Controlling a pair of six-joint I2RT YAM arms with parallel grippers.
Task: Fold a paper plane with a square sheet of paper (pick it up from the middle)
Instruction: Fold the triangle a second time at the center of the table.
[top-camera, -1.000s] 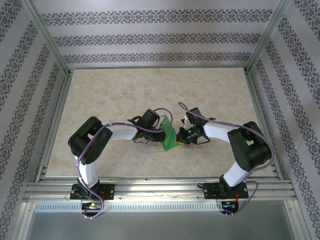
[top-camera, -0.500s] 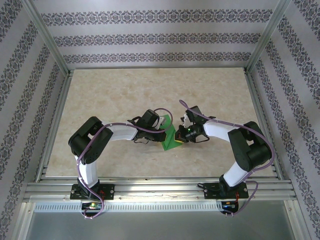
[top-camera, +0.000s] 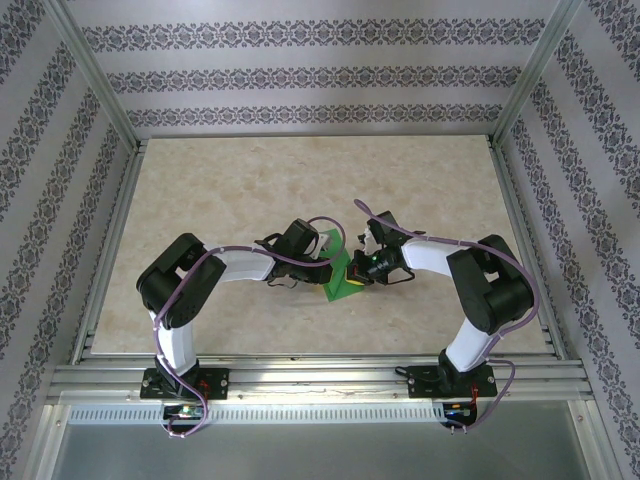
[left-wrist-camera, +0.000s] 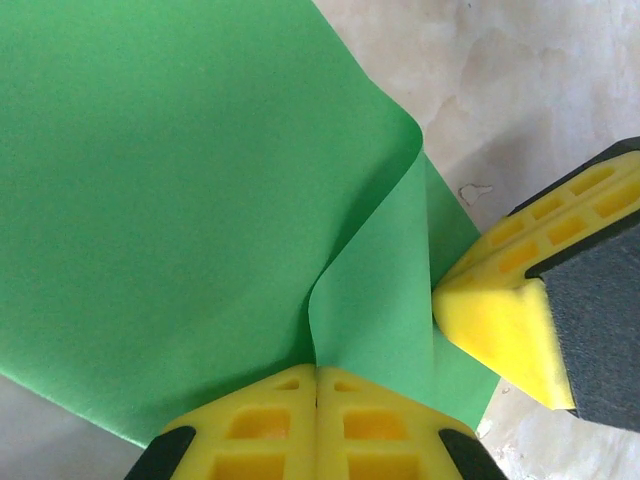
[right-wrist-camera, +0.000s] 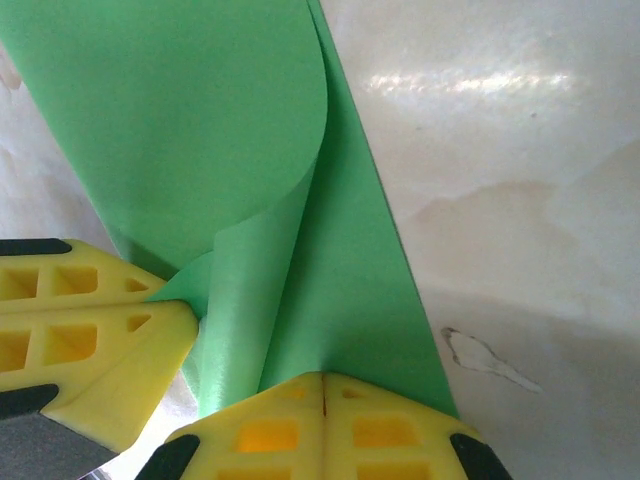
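Note:
The square sheet of paper (top-camera: 340, 279), bright green, lies mid-table between my two grippers, partly folded with one flap curling up. In the left wrist view the sheet (left-wrist-camera: 180, 200) rises into a ridge that runs into my left gripper (left-wrist-camera: 318, 372), whose yellow fingers are shut on it. My right gripper (right-wrist-camera: 323, 380) is likewise shut on the sheet (right-wrist-camera: 330, 250) at a crease. Each wrist view also shows the other gripper's yellow fingers touching the paper's edge: the right fingers (left-wrist-camera: 500, 320) and the left fingers (right-wrist-camera: 90, 330). The paper plane is not made yet.
The beige marbled tabletop (top-camera: 240, 190) is ringed by aluminium rails (top-camera: 110, 250) and patterned walls. Both arms reach inward, so their wrists nearly meet over the paper. A small mark (right-wrist-camera: 480, 355) sits on the table just right of the sheet.
The right arm's elbow has swung slightly left and away from the near edge, nudging its gripper a little towards the left gripper. The left arm and the paper stay put.

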